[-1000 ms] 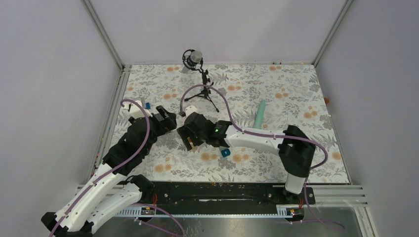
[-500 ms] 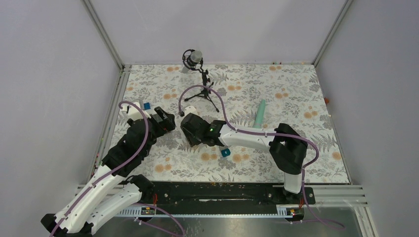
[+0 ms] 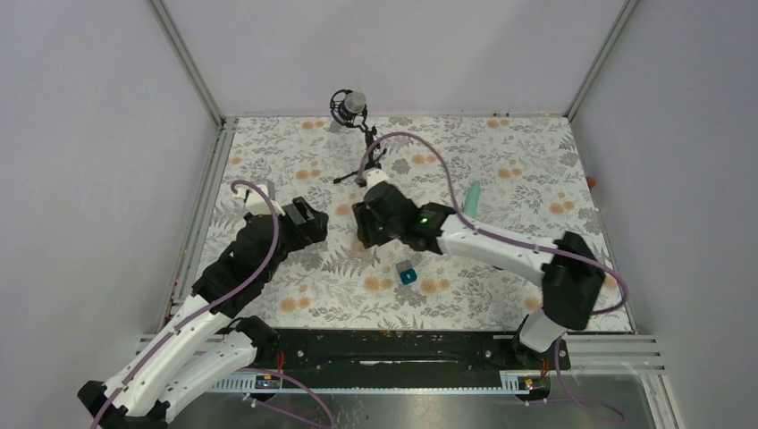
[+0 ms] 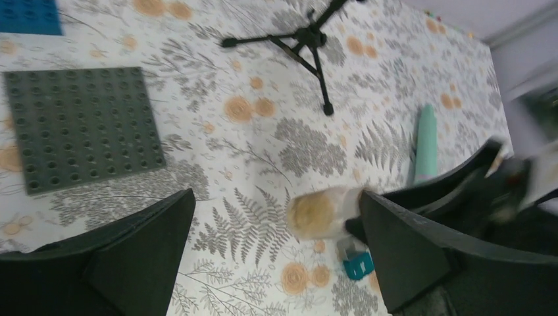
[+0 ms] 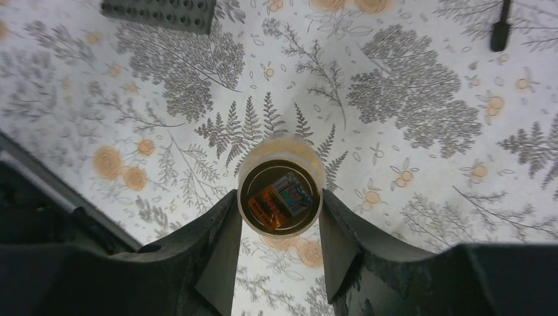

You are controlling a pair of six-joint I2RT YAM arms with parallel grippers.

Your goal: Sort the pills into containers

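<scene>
Orange-amber pills [image 5: 264, 200] sit inside a clear jar [image 5: 279, 157]. The mint-green organizer strip [image 3: 472, 198] lies flat toward the table's [image 3: 536, 161] far right. The teal cube [image 3: 408, 277] and grey cube [image 3: 403, 267] touch mid-table.

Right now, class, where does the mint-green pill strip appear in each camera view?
Top view: pill strip, right of centre.
Left wrist: pill strip at the right, mid-height.
Right wrist: not in it.
Shared landmark: the black tripod.

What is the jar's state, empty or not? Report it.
Not empty: in the right wrist view the jar, gripped by the right hand, shows orange contents inside. How full, cannot tell.
</scene>
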